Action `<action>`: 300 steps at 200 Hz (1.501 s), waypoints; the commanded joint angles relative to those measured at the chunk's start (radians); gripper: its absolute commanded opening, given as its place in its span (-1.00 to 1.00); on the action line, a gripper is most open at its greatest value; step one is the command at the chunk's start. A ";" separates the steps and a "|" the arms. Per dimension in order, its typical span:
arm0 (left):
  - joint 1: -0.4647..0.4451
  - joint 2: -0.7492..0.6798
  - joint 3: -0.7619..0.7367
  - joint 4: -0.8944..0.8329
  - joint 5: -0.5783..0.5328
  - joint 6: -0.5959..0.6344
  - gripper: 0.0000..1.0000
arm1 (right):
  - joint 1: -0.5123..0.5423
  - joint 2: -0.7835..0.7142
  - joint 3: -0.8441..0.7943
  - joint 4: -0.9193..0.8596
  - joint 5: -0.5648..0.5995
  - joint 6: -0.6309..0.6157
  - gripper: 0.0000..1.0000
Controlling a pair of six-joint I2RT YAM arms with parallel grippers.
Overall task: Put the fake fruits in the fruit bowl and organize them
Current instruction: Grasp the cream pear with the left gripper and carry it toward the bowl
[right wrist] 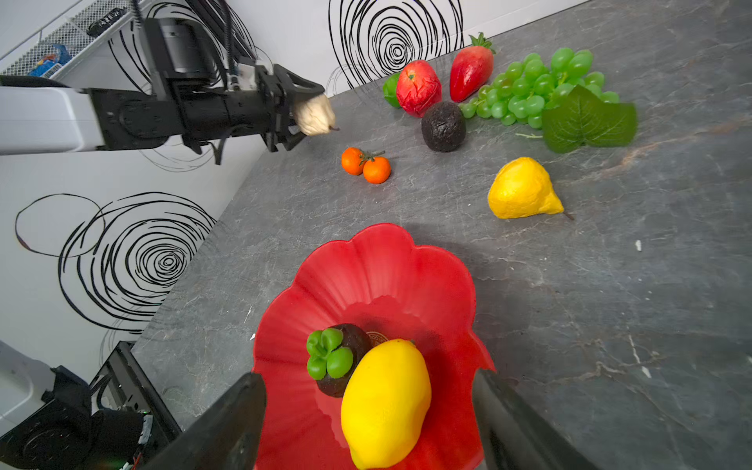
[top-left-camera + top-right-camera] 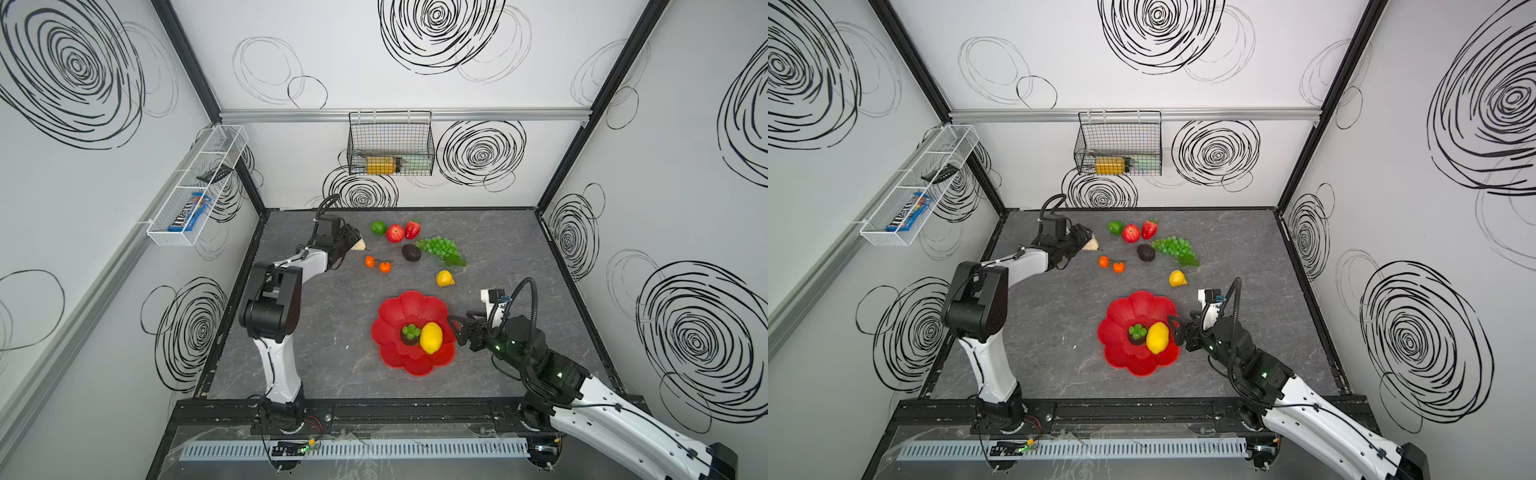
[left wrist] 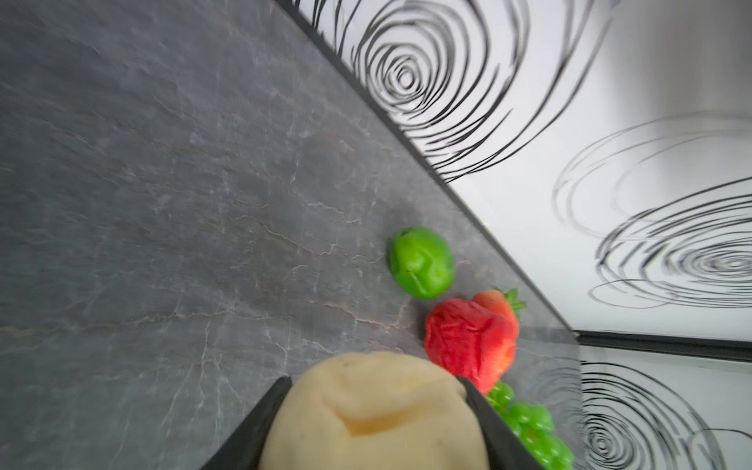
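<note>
Here the left gripper (image 3: 373,380) clamps the beige lumpy piece (image 3: 374,411) toward the desk's (image 2: 324,332) far-left corner, the fruit bowl (image 2: 399,305) well nearward beside the wide-open right gripper (image 2: 455,331).

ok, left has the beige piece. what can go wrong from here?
1. Beige piece sits out at the tips of the left gripper, dented: may slip in transit.
2. Right gripper hangs open at the fruit bowl rim: arms could clash at the drop.
3. Lemon lies against the dark fruit: a drop may knock it out.
</note>
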 commanded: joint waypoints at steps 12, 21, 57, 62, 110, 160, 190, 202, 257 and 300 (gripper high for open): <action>-0.019 -0.215 -0.235 0.199 0.013 -0.110 0.22 | -0.005 0.045 -0.003 0.119 -0.041 0.001 0.67; -0.034 -0.275 -0.292 0.215 0.021 -0.125 0.23 | -0.004 0.059 -0.005 0.149 -0.058 -0.005 0.67; -0.118 -0.466 -0.480 0.264 0.056 -0.183 0.25 | 0.000 0.128 -0.033 0.327 -0.131 -0.069 0.84; -0.131 -0.491 -0.501 0.269 0.059 -0.188 0.25 | 0.001 0.141 -0.035 0.350 -0.140 -0.081 0.90; -0.266 -0.682 -0.651 0.254 0.055 -0.243 0.27 | 0.054 0.240 -0.025 0.500 -0.151 -0.173 0.98; -0.373 -0.854 -0.779 0.249 0.004 -0.368 0.32 | 0.207 0.359 -0.028 0.635 -0.025 -0.292 0.99; -0.461 -0.907 -0.825 0.253 -0.044 -0.420 0.33 | 0.270 0.429 -0.031 0.732 0.032 -0.355 0.97; -0.498 -0.919 -0.840 0.260 -0.067 -0.435 0.33 | 0.282 0.464 -0.027 0.770 0.043 -0.370 0.95; -0.615 -0.928 -0.870 0.303 -0.123 -0.481 0.32 | 0.347 0.601 0.012 0.877 0.122 -0.431 0.86; -0.662 -0.929 -0.860 0.284 -0.145 -0.484 0.32 | 0.366 0.657 0.021 0.909 0.147 -0.426 0.79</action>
